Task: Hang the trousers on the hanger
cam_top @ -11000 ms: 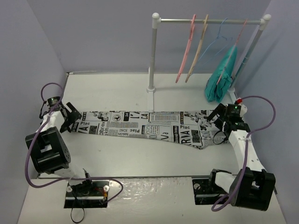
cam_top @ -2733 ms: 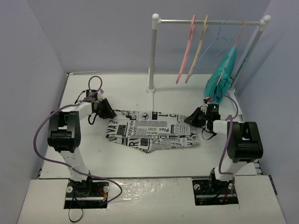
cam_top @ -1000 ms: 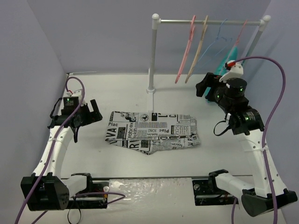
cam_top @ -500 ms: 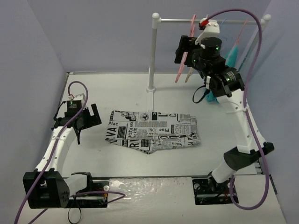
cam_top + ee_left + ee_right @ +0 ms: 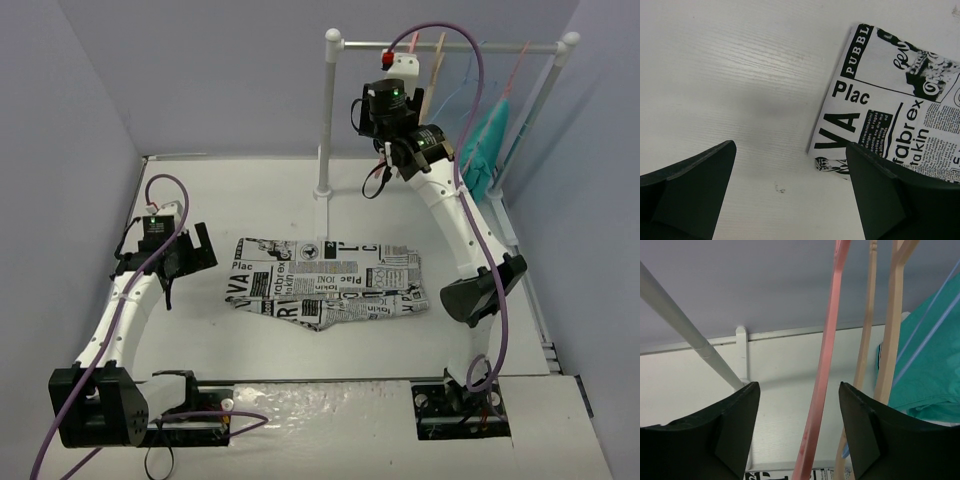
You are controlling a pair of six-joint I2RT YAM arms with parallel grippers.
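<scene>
Nearest the bases, the left gripper [image 5: 188, 250] hangs low over the table [image 5: 250, 190], jaws spread wide with mostly bare white tabletop between them. Its wrist view shows the trousers' end reaching just inside the right-hand finger, not touching it.

The trousers [image 5: 325, 282] lie folded into a flat bundle mid-table, long side running 9 to 3 o'clock, newsprint face up. The left gripper sits at their 9 o'clock, just beside the cloth edge. No gripper has them.

Further back, at 12 o'clock from the bundle, stands the rack [image 5: 325, 120], and here is the right arm, stretched high with the right gripper [image 5: 799, 386] up by the rail. From its wrist camera, the hanger [image 5: 827, 355], pink, runs down between the two dark fingers, closer to the right-hand one. The jaws are parted, with daylight on both sides of the pink strip. Whether it sits at the depth of the pads I cannot tell.

At the pink one's 3 o'clock hangs the tan hanger [image 5: 867, 330], just beside it, and past that the teal garment [image 5: 935, 370].
</scene>
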